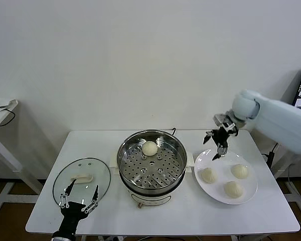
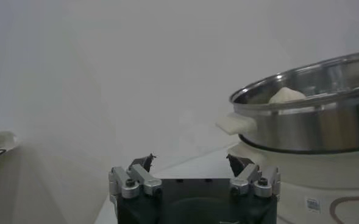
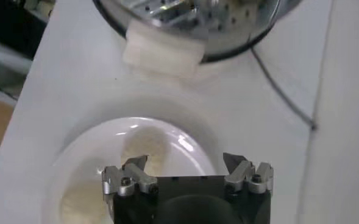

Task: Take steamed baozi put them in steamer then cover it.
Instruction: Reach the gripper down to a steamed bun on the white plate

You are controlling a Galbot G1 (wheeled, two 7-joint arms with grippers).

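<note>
Head view counts one baozi (image 1: pixel 149 147) in the steamer (image 1: pixel 151 161), three on the plate (image 1: pixel 203 163), one cover (image 1: pixel 82 178). Right gripper (image 1: pixel 218 144) and left gripper (image 1: pixel 79 199) both stand apart, empty; the left arm is cut off.

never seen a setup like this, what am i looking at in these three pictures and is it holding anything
This is a two-armed robot working at a white table. The wide picture comes from a camera on its head, looking down. The other two come from cameras on its wrists, so each shows that arm's own claw up close.

On the table stand a metal steamer with one bun inside, a white plate with three more buns, and a glass lid lying flat.

The right claw hangs open above the far edge of the plate. The left claw is open too, raised near the lid at the table's front edge. Neither holds anything.
</note>
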